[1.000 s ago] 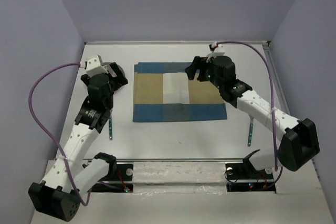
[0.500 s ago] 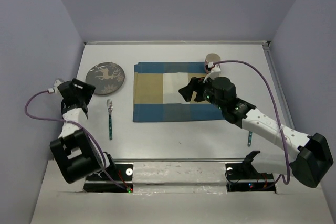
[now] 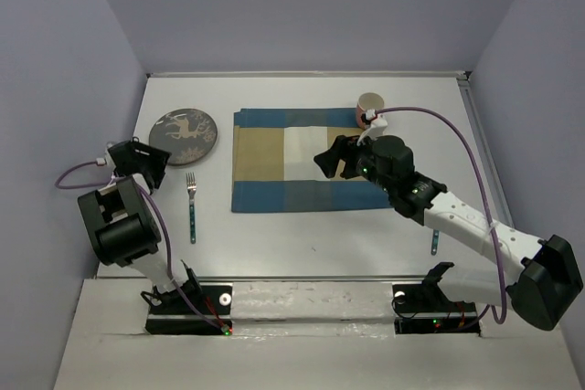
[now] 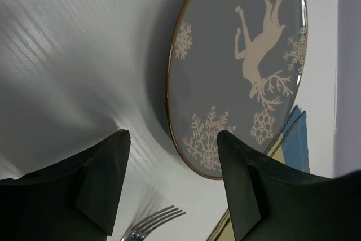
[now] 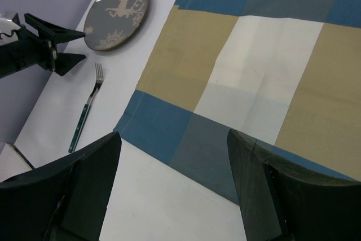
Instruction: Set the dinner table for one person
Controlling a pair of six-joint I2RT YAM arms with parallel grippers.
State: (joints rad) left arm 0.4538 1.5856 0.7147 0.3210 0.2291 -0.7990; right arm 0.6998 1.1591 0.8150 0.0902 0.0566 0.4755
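The white dinner table (image 3: 302, 244) carries a blue, tan and white checked mat (image 3: 306, 159) at its middle. A grey plate with a deer print (image 3: 183, 131) lies left of the mat, and a fork (image 3: 191, 203) lies in front of the plate. A tan cup (image 3: 369, 103) stands at the mat's far right corner. A knife (image 3: 435, 237) lies front right. My left gripper (image 3: 161, 166) is open and empty at the table's left edge, facing the plate (image 4: 242, 55) and the fork (image 4: 155, 221). My right gripper (image 3: 329, 157) is open and empty above the mat (image 5: 254, 66).
Lilac walls close in the table at the back and both sides. The right wrist view also shows the plate (image 5: 117, 12), the fork (image 5: 84, 114) and my left gripper (image 5: 51, 43). Both arm bases sit at the near edge.
My left gripper has come down beside the plate at the table's left edge. My right gripper has drawn back from the cup to above the mat. Plate and cup now show uncovered.
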